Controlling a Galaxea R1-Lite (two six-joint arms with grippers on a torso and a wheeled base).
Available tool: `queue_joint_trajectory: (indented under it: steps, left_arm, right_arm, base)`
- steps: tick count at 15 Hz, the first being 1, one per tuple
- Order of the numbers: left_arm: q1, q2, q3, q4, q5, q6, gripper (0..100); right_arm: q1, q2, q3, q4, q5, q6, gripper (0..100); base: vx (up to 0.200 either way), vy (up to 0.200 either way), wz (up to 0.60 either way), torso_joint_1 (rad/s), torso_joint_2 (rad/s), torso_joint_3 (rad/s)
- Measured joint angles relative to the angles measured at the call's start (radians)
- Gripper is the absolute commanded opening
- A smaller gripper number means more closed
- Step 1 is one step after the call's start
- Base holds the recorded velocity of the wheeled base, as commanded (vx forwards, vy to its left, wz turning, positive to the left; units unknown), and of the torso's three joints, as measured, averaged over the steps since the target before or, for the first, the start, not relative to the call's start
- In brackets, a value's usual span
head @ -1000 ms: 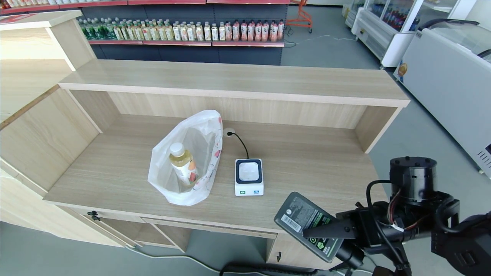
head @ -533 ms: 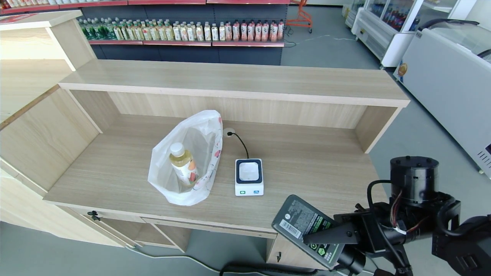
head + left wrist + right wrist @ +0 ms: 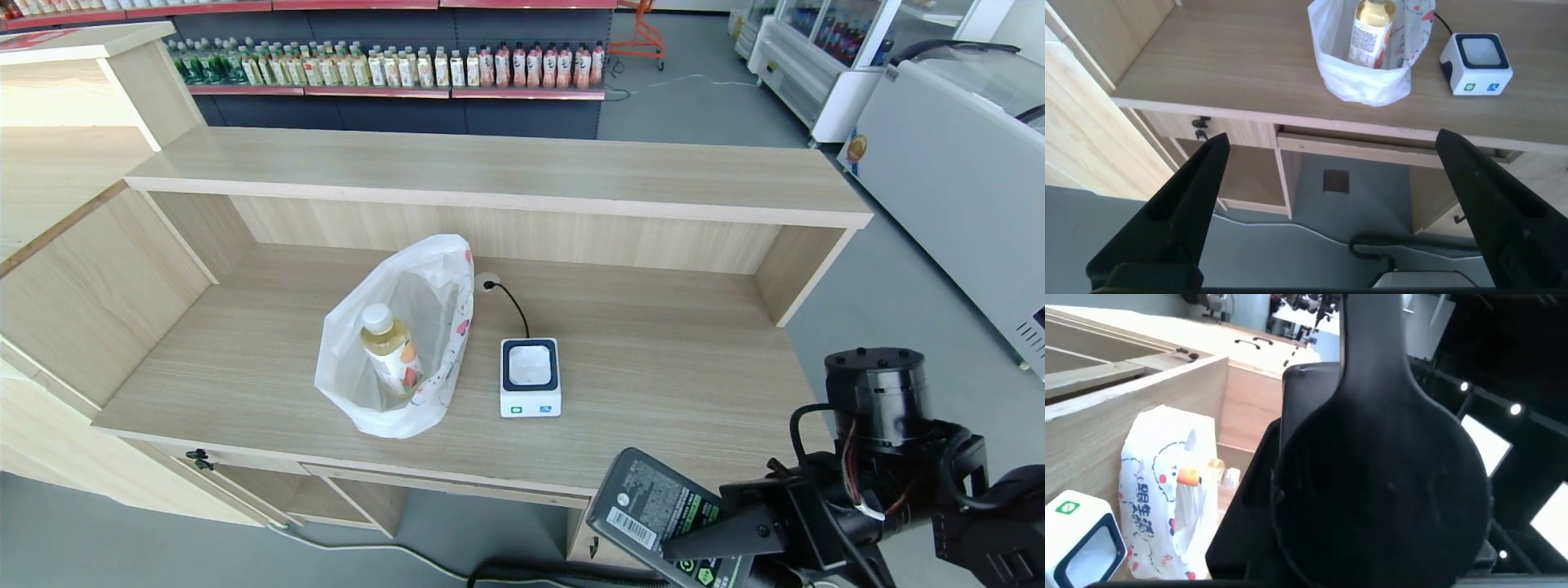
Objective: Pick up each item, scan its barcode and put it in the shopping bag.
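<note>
A flat dark grey pack (image 3: 657, 510) with a white barcode label and green print hangs off the counter's front right edge, barcode side up, my right gripper (image 3: 686, 545) shut on it. In the right wrist view the pack (image 3: 1372, 474) looms large. The white shopping bag (image 3: 408, 327) stands open on the counter with a yellow drink bottle (image 3: 390, 349) upright inside. Right of it sits the white scanner (image 3: 530, 377). My left gripper (image 3: 1331, 220) hangs open above and in front of the counter's front edge, with the bag (image 3: 1368, 69) and scanner (image 3: 1476, 61) ahead of it.
The wooden counter (image 3: 669, 367) has a raised shelf behind and side walls. The scanner's black cable (image 3: 513, 304) runs to a hole at the back. Drawers (image 3: 1355, 143) sit under the counter's front. Freezers (image 3: 947, 147) stand to the right.
My right gripper has carried the pack a little nearer to me, away from the counter's edge. Bag, bottle and scanner are unmoved.
</note>
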State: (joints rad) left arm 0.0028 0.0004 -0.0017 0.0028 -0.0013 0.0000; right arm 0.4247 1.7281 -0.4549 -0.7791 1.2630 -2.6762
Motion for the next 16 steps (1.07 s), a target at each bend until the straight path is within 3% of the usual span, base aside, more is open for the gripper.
queue_joint_trajectory:
  steps: [16]
  left_arm:
    - [0.000,0.000,0.000,0.000,0.000,0.000,100]
  right_arm:
    - [-0.008,-0.017,0.001,0.034,0.024,-0.014,0]
  base:
    - [0.000,0.000,0.00,0.000,0.00,0.000]
